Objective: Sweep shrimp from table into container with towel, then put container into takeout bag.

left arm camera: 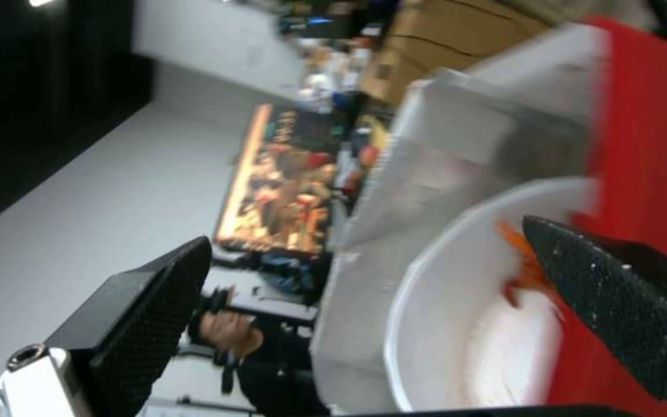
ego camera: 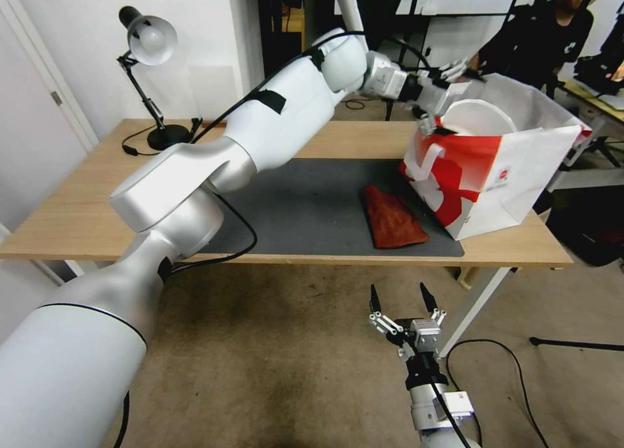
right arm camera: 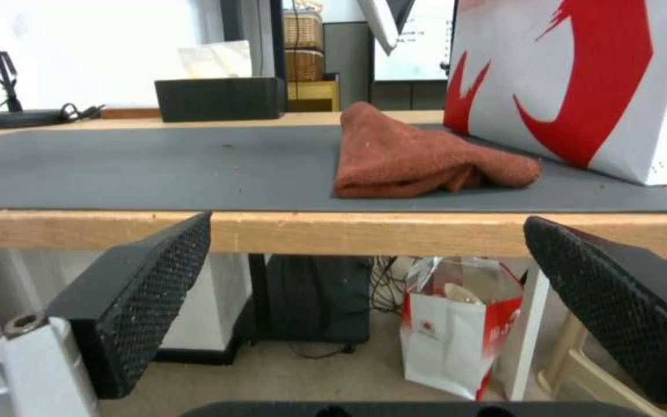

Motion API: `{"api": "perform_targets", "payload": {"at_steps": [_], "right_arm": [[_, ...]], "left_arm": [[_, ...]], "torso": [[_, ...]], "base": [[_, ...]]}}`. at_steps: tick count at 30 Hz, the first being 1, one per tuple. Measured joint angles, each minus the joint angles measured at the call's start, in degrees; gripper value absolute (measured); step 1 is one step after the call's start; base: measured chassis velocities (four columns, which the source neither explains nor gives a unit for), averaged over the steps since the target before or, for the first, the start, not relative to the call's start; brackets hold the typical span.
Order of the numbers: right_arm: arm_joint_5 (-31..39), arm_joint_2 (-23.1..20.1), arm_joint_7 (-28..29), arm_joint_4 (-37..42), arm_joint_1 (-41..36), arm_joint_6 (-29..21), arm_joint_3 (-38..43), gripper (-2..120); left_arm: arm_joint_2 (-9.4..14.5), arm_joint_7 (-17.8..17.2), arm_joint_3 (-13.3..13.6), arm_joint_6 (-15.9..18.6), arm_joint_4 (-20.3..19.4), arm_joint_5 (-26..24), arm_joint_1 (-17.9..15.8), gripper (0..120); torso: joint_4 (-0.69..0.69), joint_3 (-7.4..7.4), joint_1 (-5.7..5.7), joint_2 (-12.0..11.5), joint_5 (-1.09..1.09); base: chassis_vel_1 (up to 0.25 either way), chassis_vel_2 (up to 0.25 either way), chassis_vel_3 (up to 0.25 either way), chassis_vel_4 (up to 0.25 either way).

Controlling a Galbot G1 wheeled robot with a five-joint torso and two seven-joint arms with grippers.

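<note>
The left gripper (ego camera: 432,119) hangs wide open and empty at the rim of the bag (ego camera: 513,175). Its wrist view shows the container (left arm camera: 457,324) inside the bag, with shrimp (left arm camera: 527,269) in it. The right gripper (ego camera: 396,298) waits open and empty below the table (ego camera: 78,214) edge, and its wrist view shows the towel (right arm camera: 418,156) just short of the bag's front.

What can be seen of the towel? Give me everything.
The towel is a small rust-red cloth, soft and nubbly like terry, folded into a rough wedge with wrinkled, rounded edges. It lies flat on the dark grey mat near the front edge of the table, just beside the red-and-white takeout bag, not touching it. Neither gripper touches it. No shrimp pieces show on or around it.
</note>
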Motion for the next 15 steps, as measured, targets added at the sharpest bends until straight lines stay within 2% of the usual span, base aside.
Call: {"api": "perform_targets", "payload": {"at_steps": [2,3,5,6,7,9,10,11,13,15], "right_arm": [[0.0,0.0,0.0,0.0,0.0,0.0,-0.1,100],[0.0,0.0,0.0,0.0,0.0,0.0,-0.1,100],[0.0,0.0,0.0,0.0,0.0,0.0,-0.2,100],[0.0,0.0,0.0,0.0,-0.1,0.0,-0.2,100],[0.0,0.0,0.0,0.0,-0.1,0.0,-0.2,100],[-0.1,0.0,0.0,0.0,-0.1,0.0,-0.3,100],[-0.1,0.0,-0.1,-0.1,-0.1,0.0,-0.3,100],[-0.1,0.0,-0.1,-0.1,-0.1,0.0,-0.3,100],[-0.1,0.1,-0.1,-0.1,-0.1,0.0,-0.3,100],[-0.2,0.1,-0.1,-0.1,-0.1,-0.1,-0.4,100]], "left_arm": [[0.0,-6.4,1.7,3.1,-0.3,-6.3,1.0,100],[0.0,-6.4,1.7,3.1,-0.3,-6.3,1.0,100],[0.0,-11.4,3.5,7.1,-2.6,-12.5,2.0,100],[0.0,-14.2,4.6,11.2,-5.1,-17.1,2.9,100],[0.0,-14.2,4.6,11.2,-5.1,-17.1,2.9,100],[0.7,-18.1,6.9,18.4,-11.1,-24.9,4.5,100],[1.6,-19.4,7.6,20.8,-13.3,-27.7,5.1,100],[1.6,-19.4,7.6,20.8,-13.3,-27.7,5.1,100],[3.9,-22.1,8.4,25.4,-17.8,-33.0,6.6,100],[4.5,-23.1,8.4,26.7,-19.2,-34.7,7.0,100]], "torso": [[0.02,0.0,0.0,0.0,0.0],[0.02,0.0,0.0,0.0,0.0],[0.02,0.0,0.0,0.0,0.0],[0.0,0.0,0.0,0.0,0.0],[0.0,0.0,0.0,0.0,0.0],[-0.07,0.0,0.0,0.0,0.02],[-0.07,-0.01,-0.01,0.0,0.02],[-0.07,-0.01,-0.01,0.0,0.02],[0.0,0.0,0.0,0.0,0.0],[0.01,0.0,0.0,0.0,-0.01]], "base": [[0.0,0.0,0.0,0.0],[0.0,0.0,0.0,0.0],[0.0,0.0,0.0,0.0],[0.0,0.0,0.0,0.0],[0.0,0.0,0.0,0.0],[0.0,0.0,0.0,0.0],[0.0,0.0,0.0,0.0],[0.0,0.0,0.0,0.0],[0.0,0.0,0.0,0.0],[0.0,0.0,0.0,0.0]]}}
